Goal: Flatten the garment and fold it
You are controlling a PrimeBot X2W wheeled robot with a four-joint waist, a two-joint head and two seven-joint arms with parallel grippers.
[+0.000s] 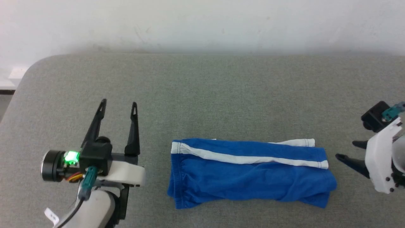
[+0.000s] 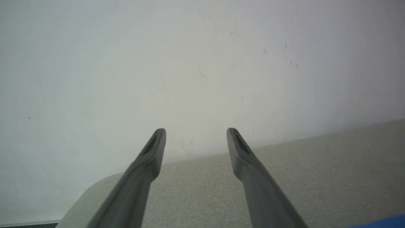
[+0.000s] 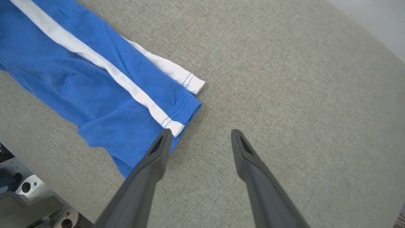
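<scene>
Garment lies folded lengthwise on the tabletop; both arms stand clear.

From left to right: the left fingers (image 1: 133, 129) are spread apart and hold nothing, standing off the waistband end. The garment (image 1: 250, 177) lies flat near the front middle of the tabletop (image 1: 221, 95), with its white stripe (image 1: 246, 159) running along its top. The right fingers (image 1: 352, 163) are also spread and empty, just beside the hem end. I judge the lengthwise fold to be in place and the crosswise fold not yet begun. The next move calls for me to pinch all layers at the hem end and carry them over to the waistband without dragging the lower layers. Count: one garment, two sets of fingers, one tabletop.
</scene>
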